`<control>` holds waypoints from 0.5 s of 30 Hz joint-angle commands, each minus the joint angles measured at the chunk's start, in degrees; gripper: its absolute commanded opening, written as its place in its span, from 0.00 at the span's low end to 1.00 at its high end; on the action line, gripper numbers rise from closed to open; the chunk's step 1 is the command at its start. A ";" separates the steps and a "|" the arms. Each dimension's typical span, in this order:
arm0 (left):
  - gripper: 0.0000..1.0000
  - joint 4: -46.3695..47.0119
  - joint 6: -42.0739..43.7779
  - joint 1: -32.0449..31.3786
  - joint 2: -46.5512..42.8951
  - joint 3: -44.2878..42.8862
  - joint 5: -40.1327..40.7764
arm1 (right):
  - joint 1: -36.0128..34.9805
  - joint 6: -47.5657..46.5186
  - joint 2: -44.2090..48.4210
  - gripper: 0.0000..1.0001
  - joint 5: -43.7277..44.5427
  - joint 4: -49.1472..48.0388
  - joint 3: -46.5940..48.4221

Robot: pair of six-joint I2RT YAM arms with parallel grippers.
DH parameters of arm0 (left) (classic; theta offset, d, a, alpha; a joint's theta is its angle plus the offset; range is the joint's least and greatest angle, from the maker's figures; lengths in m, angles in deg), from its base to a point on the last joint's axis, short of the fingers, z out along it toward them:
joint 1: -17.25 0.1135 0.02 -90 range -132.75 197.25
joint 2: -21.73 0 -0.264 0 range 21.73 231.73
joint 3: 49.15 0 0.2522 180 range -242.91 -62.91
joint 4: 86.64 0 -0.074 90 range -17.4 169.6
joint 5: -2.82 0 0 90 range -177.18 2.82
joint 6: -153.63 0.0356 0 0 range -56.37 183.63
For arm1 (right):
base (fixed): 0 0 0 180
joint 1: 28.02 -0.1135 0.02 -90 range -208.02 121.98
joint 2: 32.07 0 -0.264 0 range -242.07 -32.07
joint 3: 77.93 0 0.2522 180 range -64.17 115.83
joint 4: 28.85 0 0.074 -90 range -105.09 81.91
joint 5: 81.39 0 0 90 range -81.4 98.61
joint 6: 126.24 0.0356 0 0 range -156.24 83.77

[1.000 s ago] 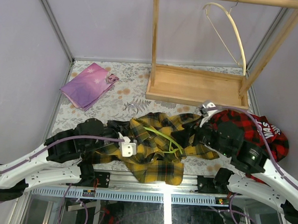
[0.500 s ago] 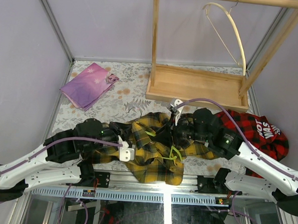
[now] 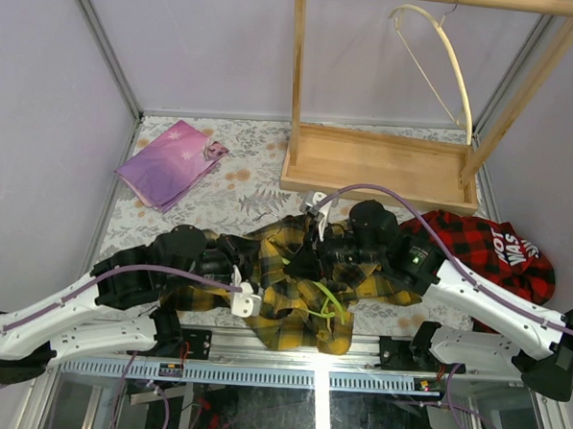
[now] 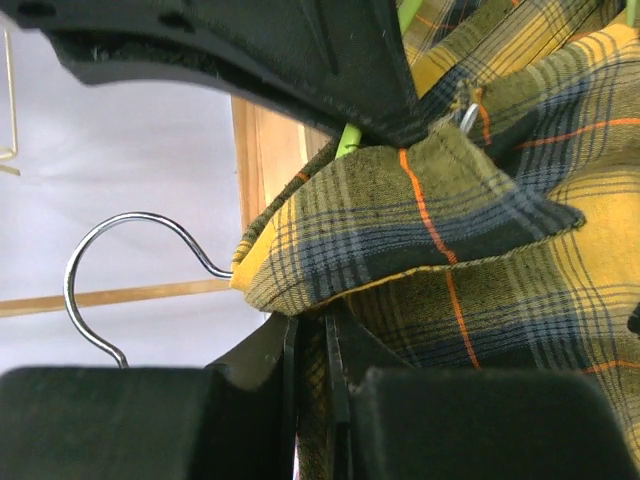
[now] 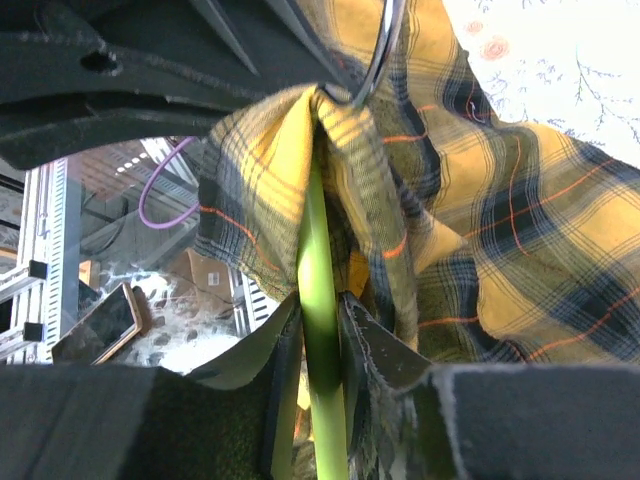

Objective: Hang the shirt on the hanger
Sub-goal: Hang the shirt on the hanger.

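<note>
The yellow-and-black plaid shirt [image 3: 296, 306] lies bunched at the table's near edge. My left gripper [image 3: 250, 264] is shut on a fold of the shirt [image 4: 440, 210], seen pinched between its jaws [image 4: 310, 365]. My right gripper [image 3: 305, 257] is over the shirt's middle and is shut on the pale yellow-green hanger [image 5: 320, 290]. The hanger bar runs up between the jaws [image 5: 320, 345] under a fold of shirt [image 5: 520, 220]. Its silver hook [image 5: 377, 55] sticks out past the cloth and also shows in the left wrist view [image 4: 100, 270]. A green hanger arm [image 3: 326, 299] lies on the shirt.
A wooden rack [image 3: 381, 162] stands at the back with a cream curved hanger [image 3: 439, 59] on its bar. A red-and-black plaid garment [image 3: 501, 250] lies at the right under my right arm. A purple cloth [image 3: 169, 160] lies at the back left.
My right gripper has swung left from beside the red garment to the shirt's middle and closed on the hanger. The hanger has shifted on the shirt. My left gripper has barely moved.
</note>
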 commanded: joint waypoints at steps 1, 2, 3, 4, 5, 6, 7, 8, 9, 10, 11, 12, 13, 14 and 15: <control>0.04 5.61 3.22 -0.18 1.03 -3.29 -6.50 | -0.21 -1.23 -1.49 0.28 -0.42 -3.76 5.04; 0.04 5.44 3.28 -0.24 1.33 -3.71 -7.14 | -0.30 -1.31 -1.72 0.29 -0.22 -3.89 5.29; 0.04 5.26 3.29 -0.22 1.72 -3.94 -7.71 | -0.35 -1.31 -1.84 0.27 -0.01 -4.24 5.51; 0.04 5.14 3.28 -0.19 2.01 -4.11 -8.33 | -0.30 -1.25 -1.94 0.23 0.07 -4.71 5.43; 0.05 5.16 3.22 -0.22 2.19 -4.18 -9.01 | -0.35 -1.08 -2.02 0.19 0.15 -5.31 5.27; 0.05 5.19 3.12 -0.18 2.38 -4.21 -9.61 | -0.29 -0.82 -2.04 0.13 0.21 -5.97 5.03; 0.06 5.22 3.00 -0.18 2.72 -4.37 -10.27 | -0.29 -0.62 -2.11 0.05 0.30 -6.56 4.77; 0.08 5.40 2.83 -0.23 2.94 -4.50 -10.52 | -0.27 -0.52 -2.13 0.01 0.57 -6.88 4.60; 0.12 5.75 2.51 -0.20 3.15 -4.59 -10.46 | -0.32 -0.45 -2.13 0.00 1.41 -7.04 4.41; 0.17 6.69 2.00 -0.22 3.28 -4.54 -9.95 | -0.32 -0.30 -1.97 0.00 2.24 -7.40 4.04; 0.21 7.72 1.49 -0.18 3.36 -4.38 -9.31 | -0.29 0.13 -1.58 0.00 3.14 -8.06 3.35; 0.25 8.77 0.91 -0.24 3.31 -4.15 -8.45 | -0.27 0.58 -1.08 0.00 3.91 -8.94 2.49; 0.28 9.85 0.41 -0.16 3.18 -3.92 -7.56 | -0.29 0.98 -0.42 0.00 4.71 -9.81 1.66; 0.31 11.09 -0.23 -0.20 3.01 -3.61 -6.62 | -0.25 1.30 0.22 0.00 5.67 -10.45 0.86; 0.35 12.22 -0.84 -0.21 2.79 -3.37 -5.80 | -0.31 1.54 1.02 0.00 6.81 -10.92 0.04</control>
